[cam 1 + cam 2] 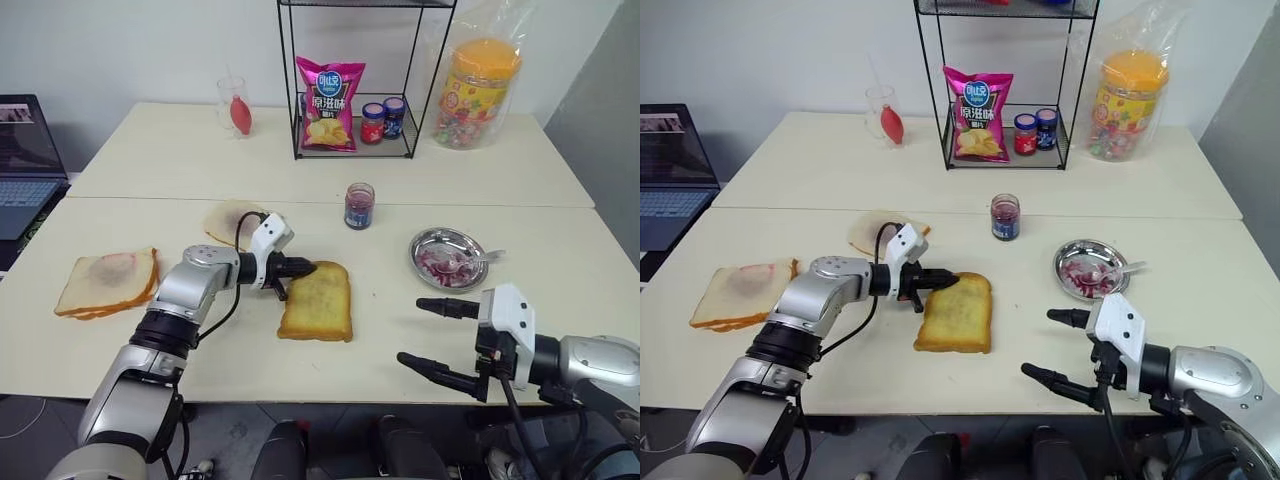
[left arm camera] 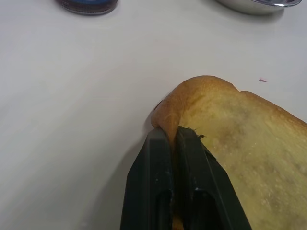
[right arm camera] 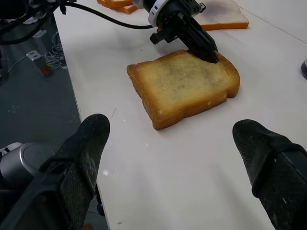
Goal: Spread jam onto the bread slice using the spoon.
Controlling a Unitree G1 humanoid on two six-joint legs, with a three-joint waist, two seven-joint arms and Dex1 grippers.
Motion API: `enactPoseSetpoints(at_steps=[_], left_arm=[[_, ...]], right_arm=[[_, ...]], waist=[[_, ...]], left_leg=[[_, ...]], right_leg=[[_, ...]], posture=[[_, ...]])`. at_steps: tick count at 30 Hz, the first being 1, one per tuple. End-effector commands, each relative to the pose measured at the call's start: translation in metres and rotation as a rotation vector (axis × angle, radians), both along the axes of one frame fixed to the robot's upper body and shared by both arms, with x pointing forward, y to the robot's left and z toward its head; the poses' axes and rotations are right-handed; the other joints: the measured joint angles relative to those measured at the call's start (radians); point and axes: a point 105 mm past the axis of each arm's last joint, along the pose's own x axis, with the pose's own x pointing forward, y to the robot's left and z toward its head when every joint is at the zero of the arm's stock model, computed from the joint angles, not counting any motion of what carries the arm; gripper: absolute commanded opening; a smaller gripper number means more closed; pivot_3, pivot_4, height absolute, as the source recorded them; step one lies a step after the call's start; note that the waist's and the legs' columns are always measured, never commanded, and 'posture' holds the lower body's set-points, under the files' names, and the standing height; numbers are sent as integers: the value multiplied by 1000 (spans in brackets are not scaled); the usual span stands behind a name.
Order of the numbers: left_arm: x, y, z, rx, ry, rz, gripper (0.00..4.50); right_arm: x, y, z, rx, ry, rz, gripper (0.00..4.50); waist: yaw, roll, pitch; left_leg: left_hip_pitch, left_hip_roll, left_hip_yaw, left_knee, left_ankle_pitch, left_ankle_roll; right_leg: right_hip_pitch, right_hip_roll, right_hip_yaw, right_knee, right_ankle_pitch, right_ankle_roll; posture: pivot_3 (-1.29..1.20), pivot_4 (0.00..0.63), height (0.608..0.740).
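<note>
I see a cream table (image 1: 200, 160) against a white wall; left gripper (image 1: 300, 268) pinches the bread slice (image 1: 318, 302) at its 10 o'clock corner.

The bread slice (image 1: 316, 302) looks porous and matt, toasted golden. The table (image 1: 300, 370) is smooth, pale laminate. The metal dish (image 1: 447, 257) shines; the jam jar (image 1: 359, 205) is clear glass.

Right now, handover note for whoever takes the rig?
Left claw: shut on the top-left corner of the bread slice, which lies flat mid-table.
Right claw: open, empty, hovering near the table's front edge.
Spoon: resting in the metal dish, which is smeared with jam.
Jam jar: behind the bread, open.
Done: nothing spread yet.
Left: pick up spoon, load jam, spread.
</note>
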Motion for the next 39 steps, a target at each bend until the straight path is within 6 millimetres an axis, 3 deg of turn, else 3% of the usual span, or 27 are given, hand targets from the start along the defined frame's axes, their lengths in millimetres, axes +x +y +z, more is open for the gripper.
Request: enactPoseSetpoints(at_steps=[1, 14, 15, 33, 39], left_arm=[[11, 1, 23, -23, -89, 22, 6], [16, 1, 23, -4, -124, 35, 6], [15, 0, 23, -6, -126, 26, 559], [17, 0, 34, 57, -279, -15, 4397], [23, 5, 43, 62, -360, 38, 4489]], right_arm=[[0, 3, 4, -2, -36, 22, 4500], [1, 4, -1, -20, -38, 30, 4500], [1, 4, -1, -20, -38, 31, 4500], [-1, 6, -2, -23, -28, 48, 4500], [2, 5, 0, -15, -52, 24, 4500]], waist=[[0, 0, 0], [0, 0, 0], [0, 0, 0], [0, 0, 0], [0, 0, 0]], left_leg=[[0, 0, 0, 0, 0, 0], [0, 0, 0, 0, 0, 0], [0, 0, 0, 0, 0, 0], [0, 0, 0, 0, 0, 0], [0, 0, 0, 0, 0, 0]], right_leg=[[0, 0, 0, 0, 0, 0], [0, 0, 0, 0, 0, 0], [0, 0, 0, 0, 0, 0], [0, 0, 0, 1, 0, 0], [0, 0, 0, 1, 0, 0]], posture=[[0, 150, 740], [0, 150, 740], [0, 150, 740], [0, 150, 740], [0, 150, 740]])
